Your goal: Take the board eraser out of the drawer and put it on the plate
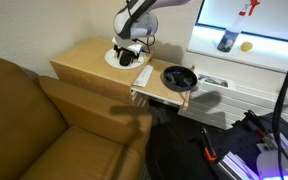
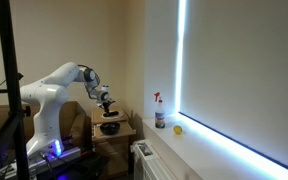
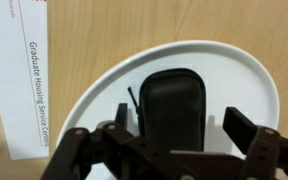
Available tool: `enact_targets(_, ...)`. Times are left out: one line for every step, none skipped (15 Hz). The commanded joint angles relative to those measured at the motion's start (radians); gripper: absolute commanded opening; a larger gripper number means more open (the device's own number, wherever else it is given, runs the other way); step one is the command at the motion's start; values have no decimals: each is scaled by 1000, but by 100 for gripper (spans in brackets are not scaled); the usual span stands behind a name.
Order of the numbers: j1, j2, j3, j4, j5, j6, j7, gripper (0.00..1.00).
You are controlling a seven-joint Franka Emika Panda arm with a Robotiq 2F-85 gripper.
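Note:
In the wrist view the board eraser [image 3: 174, 105], a small black oblong block, lies flat on the round white plate [image 3: 244, 85]. My gripper [image 3: 181, 125] is open just above it. One finger stands on each side of the eraser, with a gap on both sides. In an exterior view my gripper [image 1: 130, 47] hovers over the plate [image 1: 116, 59] on the pale wooden cabinet [image 1: 84, 62]. The drawer [image 1: 154, 95] is pulled out below the cabinet's front edge. In an exterior view my gripper [image 2: 106, 103] points down over the cabinet.
A round black dish [image 1: 178, 77] sits over the open drawer and also shows in an exterior view [image 2: 110, 127]. A white booklet [image 3: 24, 80] lies beside the plate. A brown sofa [image 1: 44, 120] adjoins the cabinet. A spray bottle [image 1: 227, 40] and a yellow object [image 1: 246, 46] stand on the sill.

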Motion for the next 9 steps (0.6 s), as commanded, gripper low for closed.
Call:
enact_targets(37,-85,-44,-62,-12,-16,46,100)
enact_targets(56,-121,-69,-95,-18,-5,78,100)
enact_targets(80,-154,-101,-121,-28,5,125,100)
enact_targets(95,-203,-121,-168,-39,34,158,100)
enact_targets(118,-241,-149,-201,-56,60,207,100)
enact_targets(139,-291,-172,-248,-72,101,250,100)
enact_targets(153,-332,-188,-284,-87,140,287,100)
enact_targets(163,-366,-196,-313,-99,172,318,100)
enact_targets(116,-258,-151,-173,-98,109,274,100)
